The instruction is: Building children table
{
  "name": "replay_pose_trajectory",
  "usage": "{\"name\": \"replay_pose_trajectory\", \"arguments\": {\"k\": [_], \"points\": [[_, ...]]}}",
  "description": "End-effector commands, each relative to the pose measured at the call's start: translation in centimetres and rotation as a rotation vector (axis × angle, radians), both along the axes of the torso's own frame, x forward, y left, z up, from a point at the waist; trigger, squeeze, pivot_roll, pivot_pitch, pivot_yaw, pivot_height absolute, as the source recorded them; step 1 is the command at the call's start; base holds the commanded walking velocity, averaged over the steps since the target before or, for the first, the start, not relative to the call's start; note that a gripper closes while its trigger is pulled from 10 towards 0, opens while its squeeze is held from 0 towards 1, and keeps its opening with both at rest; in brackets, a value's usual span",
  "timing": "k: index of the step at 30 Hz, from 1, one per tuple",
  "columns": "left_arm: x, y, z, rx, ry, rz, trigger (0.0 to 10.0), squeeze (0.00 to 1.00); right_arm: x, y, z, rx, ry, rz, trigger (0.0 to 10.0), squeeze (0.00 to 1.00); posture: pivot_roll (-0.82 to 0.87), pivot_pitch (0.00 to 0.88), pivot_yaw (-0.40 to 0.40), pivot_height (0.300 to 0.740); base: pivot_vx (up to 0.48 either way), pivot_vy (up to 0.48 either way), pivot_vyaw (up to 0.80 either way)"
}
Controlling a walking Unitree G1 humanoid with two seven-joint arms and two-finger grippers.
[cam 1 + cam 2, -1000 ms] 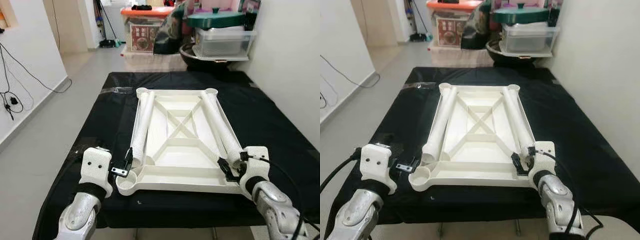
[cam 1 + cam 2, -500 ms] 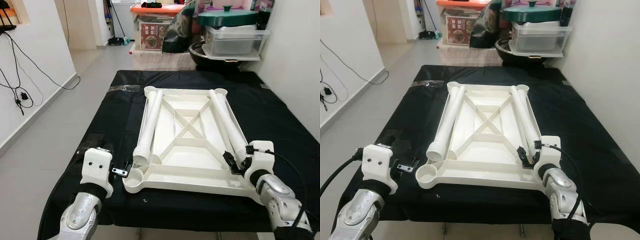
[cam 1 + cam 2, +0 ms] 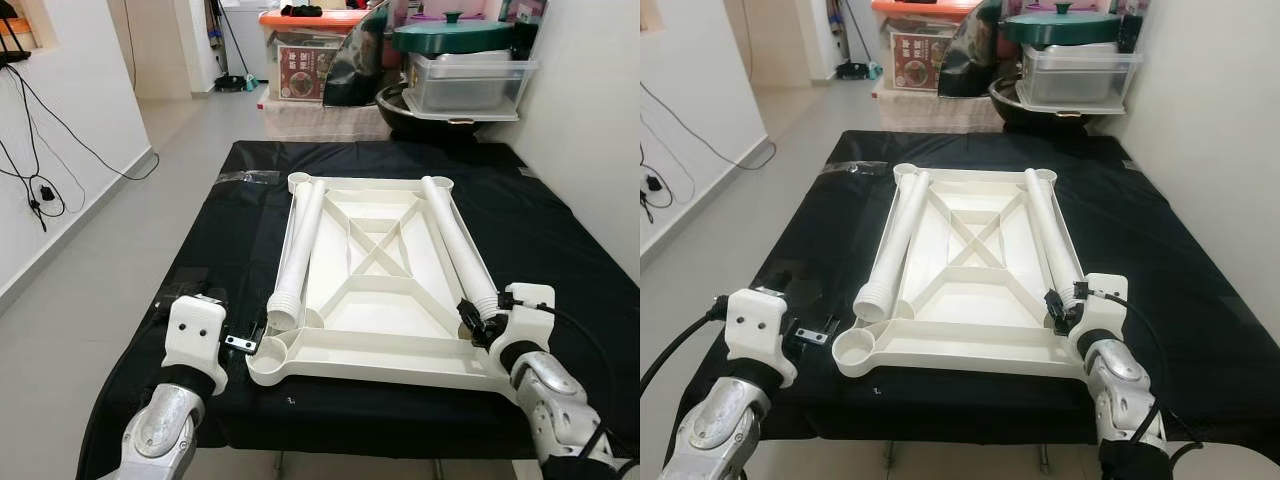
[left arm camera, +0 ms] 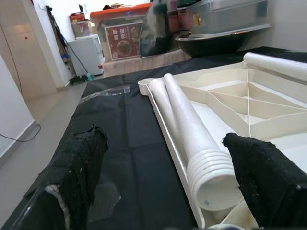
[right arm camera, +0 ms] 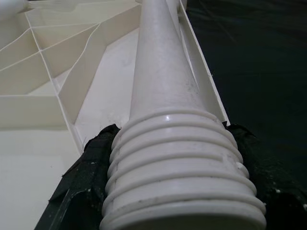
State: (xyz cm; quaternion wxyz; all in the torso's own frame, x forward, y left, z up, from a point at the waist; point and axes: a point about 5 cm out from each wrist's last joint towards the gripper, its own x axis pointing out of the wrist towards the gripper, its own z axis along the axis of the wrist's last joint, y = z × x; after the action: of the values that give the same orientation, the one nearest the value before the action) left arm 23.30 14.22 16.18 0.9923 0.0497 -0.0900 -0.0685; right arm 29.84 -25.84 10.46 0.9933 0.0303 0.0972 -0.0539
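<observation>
Right gripper (image 3: 1058, 309) clamped on our white ribbed plastic table leg (image 3: 1050, 240); smooth taper may slip when lifted; left gripper (image 3: 250, 340) apart.

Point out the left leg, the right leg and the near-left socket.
left leg (image 3: 300, 250), left eye view, mid shaft.
right leg (image 3: 455, 245), left eye view, mid shaft.
socket (image 3: 268, 362), left eye view, round rim at the tabletop's near-left corner.
</observation>
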Motion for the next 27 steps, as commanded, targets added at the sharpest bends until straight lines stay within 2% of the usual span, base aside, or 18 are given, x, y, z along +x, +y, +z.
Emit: {"name": "replay_pose_trajectory", "arguments": {"k": [1, 5, 8, 10, 12, 14, 15, 16, 17, 18, 19, 20, 21, 22, 23, 24, 26, 27], "points": [[0.2, -0.1, -0.2, 0.011, 0.005, -0.01, 10.0, 0.0, -0.3, 0.2, -0.4, 0.035, -0.008, -0.015, 0.0, 0.0, -0.01, 0.0, -0.027, 0.74, 0.0, 0.0, 0.0], [0.4, 0.0, 0.0, 0.008, -0.003, -0.01, 10.0, 0.0, 0.0, 0.6, 0.4, 0.059, -0.059, -0.005, 0.0, 0.0, -0.01, 0.0, -0.024, 0.74, 0.0, 0.0, 0.0], [1.1, 0.5, 0.7, -0.073, -0.01, -0.036, 10.0, 0.0, 0.7, 3.0, 4.0, 0.166, -0.23, 0.136, 0.0, 0.0, -0.01, 0.0, -0.018, 0.74, 0.0, 0.0, 0.0], [1.1, 0.5, 0.7, -0.073, -0.01, -0.036, 10.0, 0.0, 0.7, 3.0, 4.0, 0.166, -0.23, 0.136, 0.0, 0.0, -0.01, 0.0, -0.018, 0.74, 0.0, 0.0, 0.0], [1.9, 1.1, 1.8, -0.224, -0.007, -0.124, 10.0, 0.0, 0.3, 6.0, 7.0, 0.338, -0.348, 0.389, 0.0, 0.0, -0.01, 0.0, -0.022, 0.74, 0.0, 0.0, 0.0], [1.9, 1.1, 1.8, -0.224, -0.007, -0.124, 10.0, 0.0, 0.3, 6.0, 7.0, 0.338, -0.348, 0.389, 0.0, 0.0, -0.01, 0.0, -0.022, 0.74, 0.0, 0.0, 0.0], [2.3, 1.3, 2.4, -0.289, -0.01, -0.172, 10.0, 0.0, -0.1, 6.8, 7.8, 0.401, -0.373, 0.497, 0.0, 0.0, -0.01, 0.0, -0.023, 0.74, 0.0, 0.0, 0.0], [2.3, 1.3, 2.4, -0.289, -0.01, -0.172, 10.0, 0.0, -0.1, 6.8, 7.8, 0.401, -0.373, 0.497, 0.0, 0.0, -0.01, 0.0, -0.023, 0.74, 0.0, 0.0, 0.0], [2.7, 1.5, 2.9, -0.385, -0.008, -0.221, 10.0, 0.0, -0.5, 7.3, 8.3, 0.456, -0.381, 0.58, 0.0, 0.0, -0.02, 0.0, -0.025, 0.74, 0.0, 0.0, 0.0], [2.7, 1.5, 2.9, -0.385, -0.008, -0.221, 10.0, 0.0, -0.5, 7.3, 8.3, 0.456, -0.381, 0.58, 0.0, 0.0, -0.02, 0.0, -0.025, 0.74, 0.0, 0.0, 0.0], [2.8, 1.5, 3.4, -0.478, -0.009, -0.262, 10.0, 0.0, -1.1, 7.8, 8.4, 0.487, -0.375, 0.66, 0.0, 0.0, -0.02, 0.0, -0.027, 0.74, 0.0, 0.0, 0.0], [2.8, 1.5, 3.4, -0.478, -0.009, -0.262, 10.0, 0.0, -1.1, 7.8, 8.4, 0.487, -0.375, 0.66, 0.0, 0.0, -0.02, 0.0, -0.027, 0.74, 0.0, 0.0, 0.0], [2.8, 1.2, 3.9, -0.58, -0.014, -0.315, 10.0, 0.0, -1.7, 8.2, 8.0, 0.49, -0.347, 0.732, 0.0, 0.0, -0.02, 0.0, -0.03, 0.74, 0.0, 0.0, 0.0], [2.8, 1.2, 3.9, -0.58, -0.014, -0.315, 10.0, 0.0, -1.7, 8.2, 8.0, 0.49, -0.347, 0.732, 0.0, 0.0, -0.02, 0.0, -0.03, 0.74, 0.0, 0.0, 0.0], [2.7, 1.0, 4.1, -0.666, -0.016, -0.359, 10.0, 0.0, -2.2, 8.6, 7.6, 0.498, -0.32, 0.797, 0.0, 0.0, -0.02, 0.0, -0.032, 0.74, 0.0, 0.0, 0.0], [2.7, 1.0, 4.1, -0.666, -0.016, -0.359, 10.0, 0.0, -2.2, 8.6, 7.6, 0.498, -0.32, 0.797, 0.0, 0.0, -0.02, 0.0, -0.032, 0.74, 0.0, 0.0, 0.0], [2.4, 0.1, 4.0, -0.859, 0.015, -0.475, 10.0, 0.0, -4.1, 9.2, 6.2, 0.518, -0.237, 0.965, 0.0, 0.0, -0.03, 0.0, -0.039, 0.74, 0.0, 0.0, 0.0], [2.4, 0.1, 4.0, -0.859, 0.015, -0.475, 10.0, 0.0, -4.1, 9.2, 6.2, 0.518, -0.237, 0.965, 0.0, 0.0, -0.03, 0.0, -0.039, 0.74, 0.0, 0.0, 0.0]]}}
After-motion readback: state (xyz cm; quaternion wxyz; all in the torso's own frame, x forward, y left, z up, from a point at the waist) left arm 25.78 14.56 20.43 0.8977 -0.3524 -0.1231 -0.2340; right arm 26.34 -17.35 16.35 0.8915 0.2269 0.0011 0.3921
